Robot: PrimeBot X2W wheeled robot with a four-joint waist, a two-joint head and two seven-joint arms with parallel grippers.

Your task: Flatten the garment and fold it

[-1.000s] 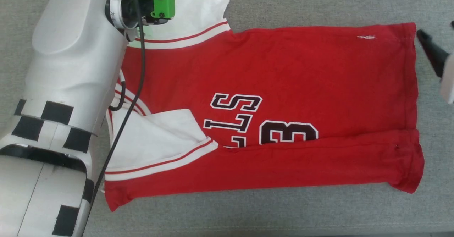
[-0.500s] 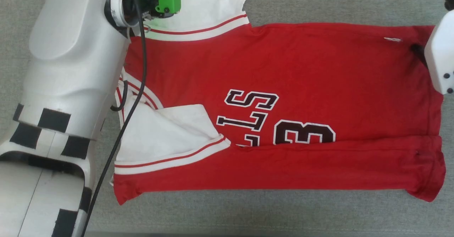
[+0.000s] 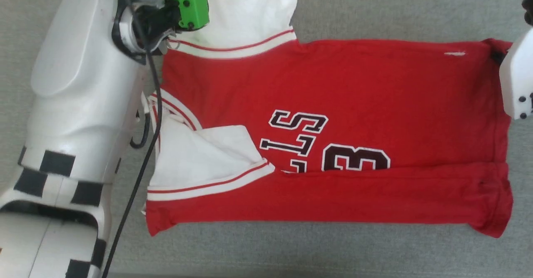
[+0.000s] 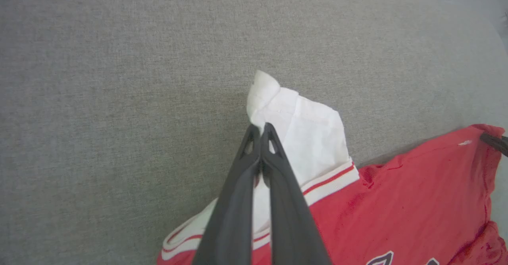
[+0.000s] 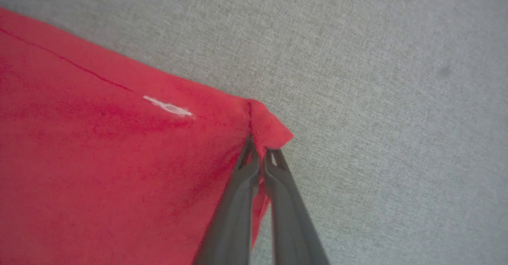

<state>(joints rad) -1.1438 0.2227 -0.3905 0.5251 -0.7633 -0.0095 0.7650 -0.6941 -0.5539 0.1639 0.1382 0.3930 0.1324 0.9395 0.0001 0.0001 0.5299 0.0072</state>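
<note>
We saw the grey desk (image 3: 374, 3) carrying the garment (image 3: 354, 90), spread chest-up with its near long edge folded over the number. Our left tool (image 4: 260, 132) was clenched on the tip of the far white sleeve (image 4: 309, 138), with the red body to its right in the left wrist view. Our right tool (image 5: 262, 154) was pinched on the far hem corner (image 5: 272, 132), with the cloth to its left in the right wrist view.

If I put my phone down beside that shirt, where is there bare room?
Bare grey surface lies beyond the far edge of the shirt, between the far white sleeve and the right pincer, and in a strip along its near edge. The left side is crowded by the white arm and left pincer; both pincers grip it.
</note>
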